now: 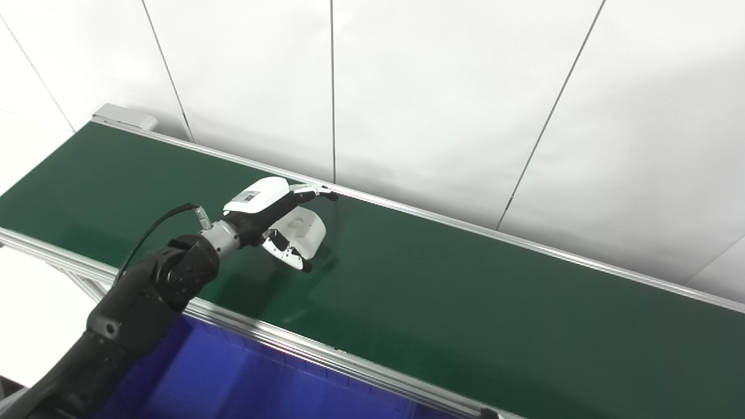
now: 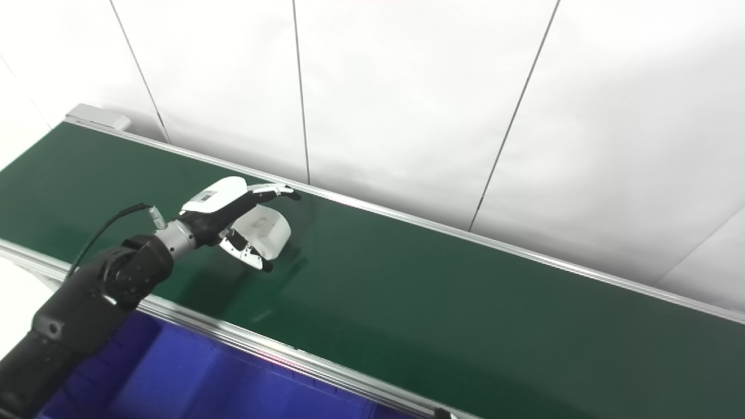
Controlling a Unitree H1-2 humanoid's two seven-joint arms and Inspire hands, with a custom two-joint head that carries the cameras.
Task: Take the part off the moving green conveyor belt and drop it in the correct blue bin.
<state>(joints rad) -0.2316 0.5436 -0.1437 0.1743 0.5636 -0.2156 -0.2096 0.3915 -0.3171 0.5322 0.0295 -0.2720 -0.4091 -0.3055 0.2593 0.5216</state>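
A white panelled wall was seen across the whole background — divided by thin dark seams running top to bottom — and was lit evenly, with a pale surface glimpsed at far left.

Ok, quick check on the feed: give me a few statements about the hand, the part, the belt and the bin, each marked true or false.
1. The left hand is out over the belt. True.
2. The white part lies in the blue bin. False: it is on the belt, between the hand's fingers and thumb.
3. The right hand is reaching for the part. False: no right hand is in view.
4. The bin sits at the belt's near edge. True.
5. Several parts are on the belt. False: only one shows.
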